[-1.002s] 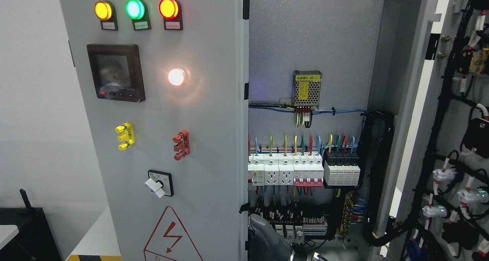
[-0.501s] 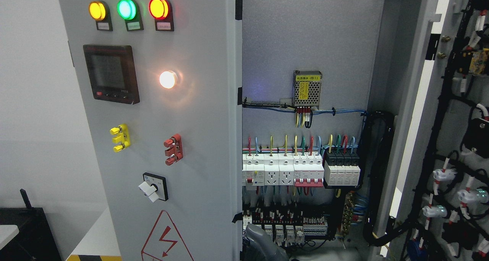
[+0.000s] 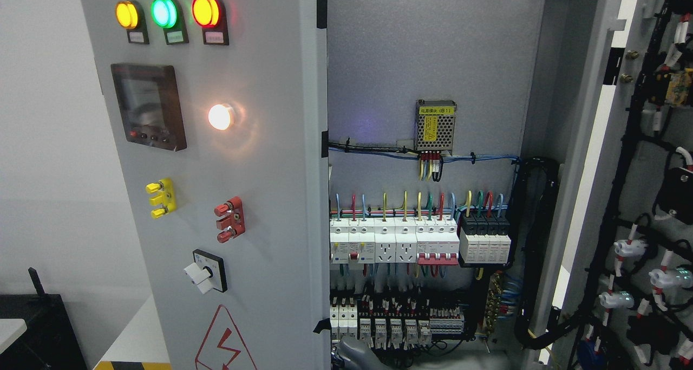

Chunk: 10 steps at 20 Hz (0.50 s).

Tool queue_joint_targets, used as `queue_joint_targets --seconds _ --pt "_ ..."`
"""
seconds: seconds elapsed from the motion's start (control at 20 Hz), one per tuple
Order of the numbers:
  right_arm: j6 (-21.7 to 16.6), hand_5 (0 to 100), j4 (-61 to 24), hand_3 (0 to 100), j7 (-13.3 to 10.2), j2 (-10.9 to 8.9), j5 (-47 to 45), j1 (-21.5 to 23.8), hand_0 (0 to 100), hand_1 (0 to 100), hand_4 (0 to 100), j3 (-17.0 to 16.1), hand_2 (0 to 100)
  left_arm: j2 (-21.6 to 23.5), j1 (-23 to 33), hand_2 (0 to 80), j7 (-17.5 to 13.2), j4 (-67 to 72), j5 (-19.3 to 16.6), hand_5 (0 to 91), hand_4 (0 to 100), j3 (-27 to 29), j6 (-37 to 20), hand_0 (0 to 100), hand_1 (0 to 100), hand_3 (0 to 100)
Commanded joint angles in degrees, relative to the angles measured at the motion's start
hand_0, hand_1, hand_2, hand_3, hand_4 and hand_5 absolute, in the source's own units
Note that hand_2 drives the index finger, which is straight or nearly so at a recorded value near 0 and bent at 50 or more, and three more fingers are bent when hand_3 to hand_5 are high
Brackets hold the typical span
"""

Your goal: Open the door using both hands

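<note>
Red lightning warning triangle (image 3: pixel 224 340) on left door (image 3: pixel 260 196); "(B1)" on power module (image 3: pixel 435 124).

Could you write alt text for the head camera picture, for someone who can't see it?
An electrical cabinet stands with both doors swung open: the left door carries yellow, green and red lamps, and the right door shows wiring on its inside. Between them are rows of breakers and coloured wires. A grey robot part peeks in below.

Grey hand (image 3: pixel 354 355) just below the breaker rows (image 3: pixel 379 326), cut off by bottom edge; which arm, fingers: can't tell. Warning triangle (image 3: pixel 224 340) on left door (image 3: pixel 270 169) cropped at bottom. Right door (image 3: pixel 644 196) cut by right edge. Lamp labels (image 3: pixel 176 36) too small to read.
</note>
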Motion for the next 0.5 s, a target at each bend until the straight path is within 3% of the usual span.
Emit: queue_joint_targets --seconds 0.0,0.45 --pt "-0.01 0 -4.08 0 0.44 0.06 -0.15 1.11 11 0 0 2.27 0 0.0 0.79 0.0 0.02 0.0 0.0 0.0 3 0.0 -0.04 0 0 0" --pt "0.08 0 -5.58 0 0.44 0.06 -0.06 2.08 11 0 0 4.64 0 0.0 0.7 0.0 0.02 0.0 0.0 0.0 3 0.0 0.05 0 0 0"
